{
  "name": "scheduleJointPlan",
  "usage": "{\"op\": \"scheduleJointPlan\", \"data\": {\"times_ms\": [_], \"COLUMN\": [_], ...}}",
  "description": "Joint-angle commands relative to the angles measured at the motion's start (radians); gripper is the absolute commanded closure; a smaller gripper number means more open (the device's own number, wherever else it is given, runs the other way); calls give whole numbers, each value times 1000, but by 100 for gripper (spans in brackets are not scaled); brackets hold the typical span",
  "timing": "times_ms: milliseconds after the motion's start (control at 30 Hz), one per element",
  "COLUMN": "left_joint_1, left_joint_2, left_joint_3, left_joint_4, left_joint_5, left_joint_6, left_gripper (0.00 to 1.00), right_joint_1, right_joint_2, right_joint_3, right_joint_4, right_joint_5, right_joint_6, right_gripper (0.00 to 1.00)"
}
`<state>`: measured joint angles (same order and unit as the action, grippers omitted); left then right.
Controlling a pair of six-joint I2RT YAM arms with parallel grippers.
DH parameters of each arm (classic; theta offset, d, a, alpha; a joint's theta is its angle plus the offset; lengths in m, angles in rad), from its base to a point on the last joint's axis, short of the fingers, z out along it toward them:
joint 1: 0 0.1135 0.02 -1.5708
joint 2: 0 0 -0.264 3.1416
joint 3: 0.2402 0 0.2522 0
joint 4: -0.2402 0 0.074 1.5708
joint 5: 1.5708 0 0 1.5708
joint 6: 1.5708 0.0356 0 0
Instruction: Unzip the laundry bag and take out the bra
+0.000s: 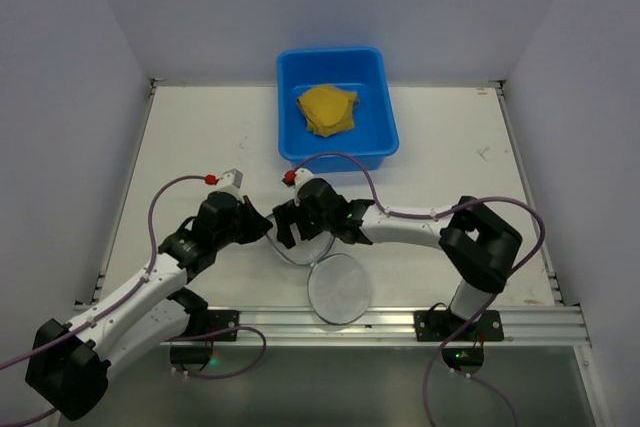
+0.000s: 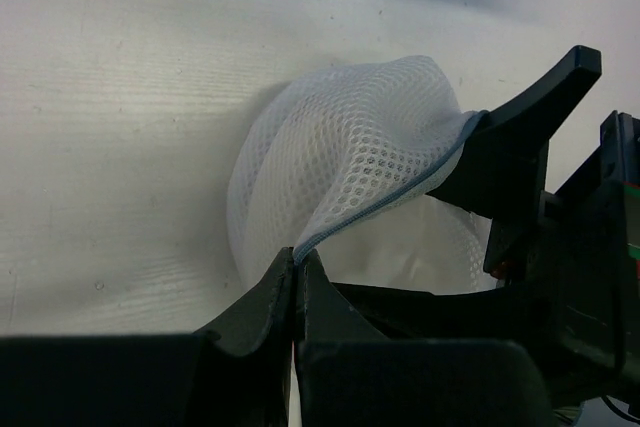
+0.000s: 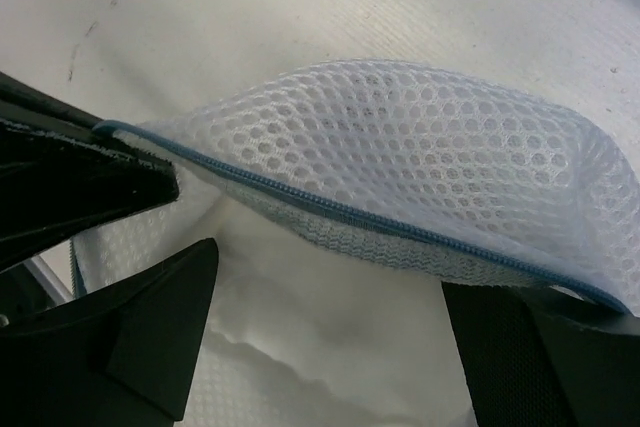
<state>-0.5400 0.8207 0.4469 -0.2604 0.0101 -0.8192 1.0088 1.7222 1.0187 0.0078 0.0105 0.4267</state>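
White mesh laundry bag (image 2: 350, 147) at the table's (image 1: 200, 147) near edge.
Left gripper (image 2: 295, 272) clenches its zip rim; right gripper (image 3: 330, 277) gapes.

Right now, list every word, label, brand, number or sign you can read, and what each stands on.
None: no readable text shows in any view.
The laundry bag, the blue tub and the bra carry no visible print or label.

Top camera looks down from behind; 2 wrist cameras sit behind the left pincer (image 2: 296, 269) and right pincer (image 3: 328, 277), sharing the laundry bag (image 2: 340, 157) close ahead.
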Motion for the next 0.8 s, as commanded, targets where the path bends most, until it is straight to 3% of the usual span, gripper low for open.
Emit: {"op": "scheduleJointPlan", "data": {"times_ms": [0,267,333,367,467,500,600,767], "left_joint_1": [-8,-6,-6,-8,-6,-6,-6,-6], "left_joint_2": [23,35,46,54,66,69,77,58], "left_joint_3": [21,-20,-33,-34,-43,-45,-45,-30], "left_joint_4": [4,46,55,61,76,78,79,64], "left_joint_5": [-29,-35,-32,-26,-27,-29,-29,-32], "left_joint_6": [2,-23,-28,-28,-29,-28,-28,-26], "left_gripper": [100,100,100,100,100,100,100,100], "right_joint_1": [2,7,7,7,7,7,5,5], "right_joint_2": [34,216,247,260,263,261,240,157], "right_joint_3": [38,159,202,208,204,196,175,109], "right_joint_4": [60,-97,-146,-152,-147,-141,-121,-49], "right_joint_5": [51,-6,0,2,-6,-10,-64,-130], "right_joint_6": [32,32,40,43,46,38,18,-16], "right_gripper": [5,3,12,24,48,68,98,100]}}
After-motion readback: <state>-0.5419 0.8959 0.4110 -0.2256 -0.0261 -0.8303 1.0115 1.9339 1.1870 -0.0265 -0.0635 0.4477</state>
